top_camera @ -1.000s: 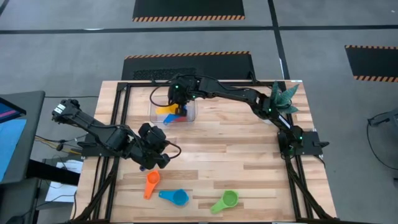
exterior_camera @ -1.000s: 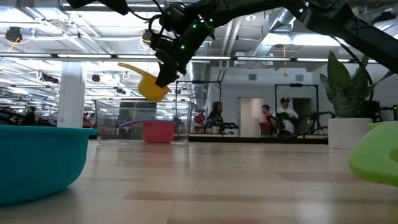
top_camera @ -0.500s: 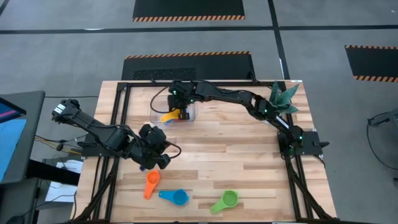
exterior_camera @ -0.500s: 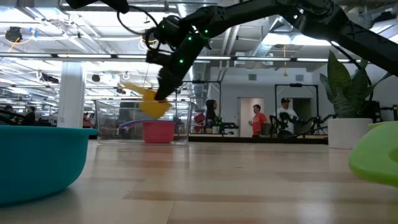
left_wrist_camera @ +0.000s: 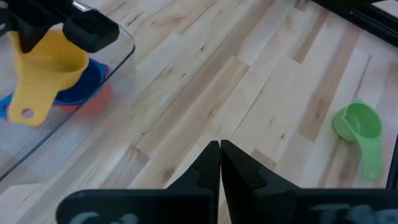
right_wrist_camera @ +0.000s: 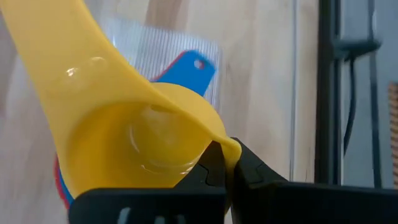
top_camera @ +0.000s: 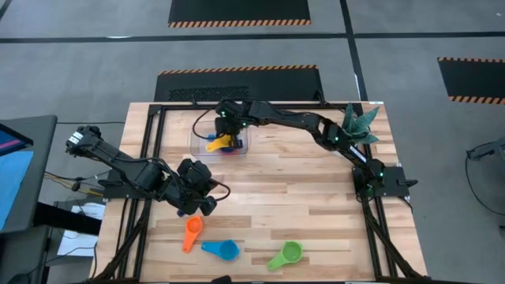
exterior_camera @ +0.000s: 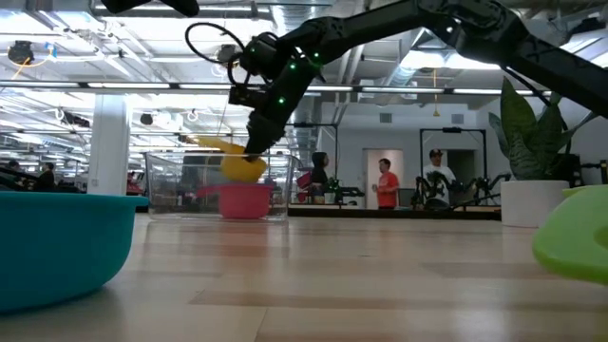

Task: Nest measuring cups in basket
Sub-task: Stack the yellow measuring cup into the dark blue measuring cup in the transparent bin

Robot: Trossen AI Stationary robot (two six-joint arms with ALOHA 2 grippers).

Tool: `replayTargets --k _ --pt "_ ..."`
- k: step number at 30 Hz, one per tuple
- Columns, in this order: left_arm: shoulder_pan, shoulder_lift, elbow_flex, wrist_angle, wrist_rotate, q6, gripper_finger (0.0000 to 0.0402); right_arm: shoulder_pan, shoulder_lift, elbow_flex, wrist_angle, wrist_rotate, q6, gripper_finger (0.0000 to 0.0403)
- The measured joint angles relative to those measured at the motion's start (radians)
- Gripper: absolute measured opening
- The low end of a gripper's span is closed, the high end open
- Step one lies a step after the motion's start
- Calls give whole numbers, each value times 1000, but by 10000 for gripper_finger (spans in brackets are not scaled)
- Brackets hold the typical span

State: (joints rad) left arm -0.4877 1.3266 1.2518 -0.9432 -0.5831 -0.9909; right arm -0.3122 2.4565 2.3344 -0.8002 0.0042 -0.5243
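High view: right gripper (top_camera: 228,136) is pinching the yellow cup (top_camera: 218,143) by its rim, hanging just over the basket (top_camera: 199,139), handle pointing away from the red cup (exterior_camera: 242,200) directly beneath; left gripper (top_camera: 203,207), clenched, idling well away.

Basket (top_camera: 200,143): far side of table (top_camera: 316,197), near centre.
Cups in basket (left_wrist_camera: 87,84): stacked inside it.
Held cup (top_camera: 218,143): just above the stack, over basket.
Right gripper (top_camera: 230,136): over basket, clamped on held cup's rim.
Left gripper (top_camera: 199,207): near-left of table, fingers together.
Three loose cups (top_camera: 223,249): row along near edge, before left gripper.
Plant (top_camera: 359,122): far-right corner.
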Motion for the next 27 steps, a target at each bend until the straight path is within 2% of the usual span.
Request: replayTargets --k 4,10,19,27 --pt "0 0 0 0 0 0 0 6 0 0 -30 20 57 7" --pt "0 0 0 0 -1 9 0 15 0 0 -24 95 321 8" --pt "0 0 0 -4 -2 29 0 18 0 0 -116 101 546 8" --pt "0 0 0 -8 0 29 0 17 0 0 -128 103 778 8"
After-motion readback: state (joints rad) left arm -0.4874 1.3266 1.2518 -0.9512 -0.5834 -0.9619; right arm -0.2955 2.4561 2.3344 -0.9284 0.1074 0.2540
